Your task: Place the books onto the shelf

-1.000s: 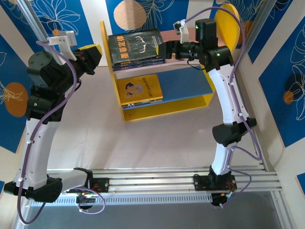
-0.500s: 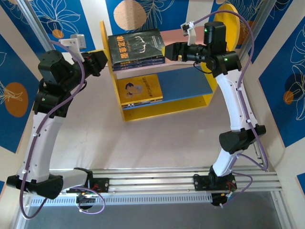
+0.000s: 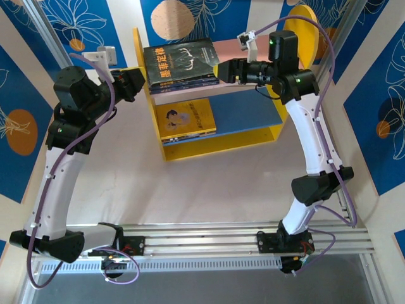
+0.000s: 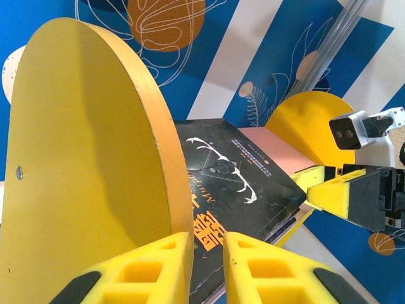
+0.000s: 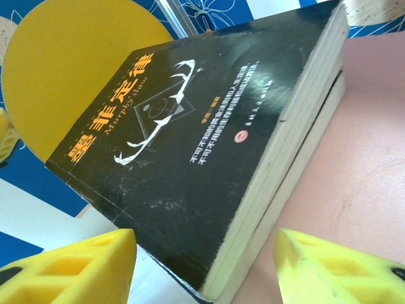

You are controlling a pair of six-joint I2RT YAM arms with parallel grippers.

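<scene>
Black books atop shelf, yellow book below

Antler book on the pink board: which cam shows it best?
Right wrist: the antler book is close, title and cover art legible. Top external shows it whole but small, topping a stack on the pink board. Left wrist catches part of the cover beside the yellow side.

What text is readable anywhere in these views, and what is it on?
"墨菲定律", orange, on the black antler book lying on the pink upper board.
"Murphy's law", same cover.
Small white print on that cover: too small to read.
Title on the yellow book on the blue lower board: blurred, unreadable.
</scene>
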